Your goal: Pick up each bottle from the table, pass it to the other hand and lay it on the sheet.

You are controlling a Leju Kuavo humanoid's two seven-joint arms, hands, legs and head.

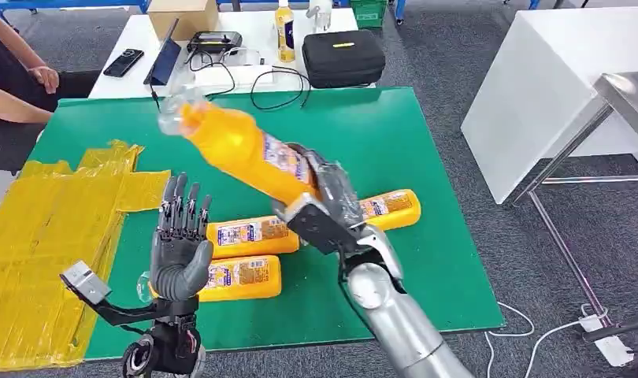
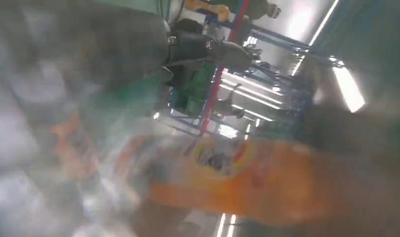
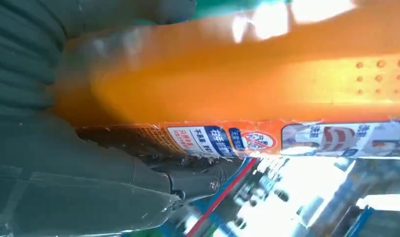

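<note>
**Handover pending: first bottle lifted, none on sheet**

The left hand (image 1: 179, 236) is waiting at 7 o'clock, fingers spread wide, holding nothing. The right hand (image 1: 325, 211) is gripping the raised bottle (image 1: 241, 146), tilted above the green mat (image 1: 395, 134). Two bottles (image 1: 245, 276) are lying between the hands, a third beyond the right hand. The yellow sheet (image 1: 40, 236), at 9 o'clock, is bearing no bottles; open mat is lying at 12 o'clock.

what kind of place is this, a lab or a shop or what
Most likely a robotics lab or test workshop. A green mat covers the work table, a white bench behind holds a black equipment case, a tablet and cables, and blue metal racking stands in the background.
</note>
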